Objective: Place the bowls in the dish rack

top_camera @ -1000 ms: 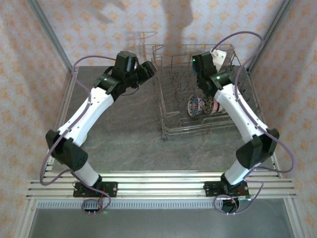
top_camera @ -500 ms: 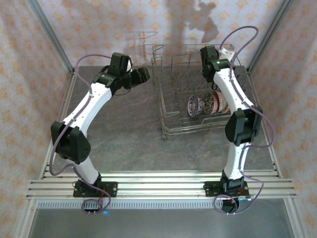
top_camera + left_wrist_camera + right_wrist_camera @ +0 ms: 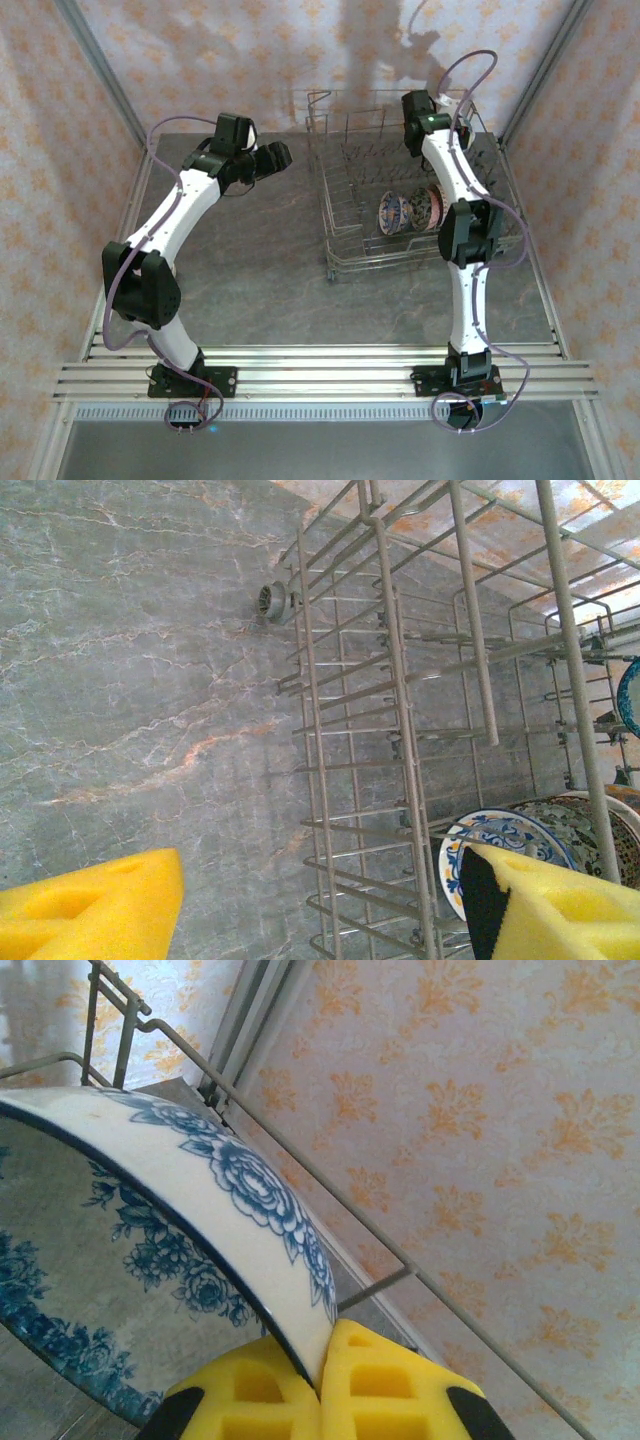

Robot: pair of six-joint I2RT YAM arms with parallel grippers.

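Note:
The grey wire dish rack (image 3: 328, 205) stands at the right of the table. At least three patterned bowls (image 3: 395, 212) stand on edge in its front part. My right gripper (image 3: 440, 105) is above the rack's back right corner. It is shut on the rim of a blue-and-white floral bowl (image 3: 200, 1210), pinched between the yellow pads (image 3: 400, 1380). My left gripper (image 3: 278, 156) hovers over the table just left of the rack, open and holding nothing. In the left wrist view the rack's side wall (image 3: 400, 680) and a blue-and-yellow bowl (image 3: 500, 835) show between its fingertips (image 3: 90, 910).
A small round metal fitting (image 3: 272, 600) sits on the marble tabletop by the rack's far left corner. Patterned walls with aluminium frame posts (image 3: 100, 70) close the table in at the back and sides. Bare tabletop (image 3: 250, 260) lies left of and in front of the rack.
The right arm has stretched toward the rack's back right with the bowl. The left gripper has drifted a little left, away from the rack.

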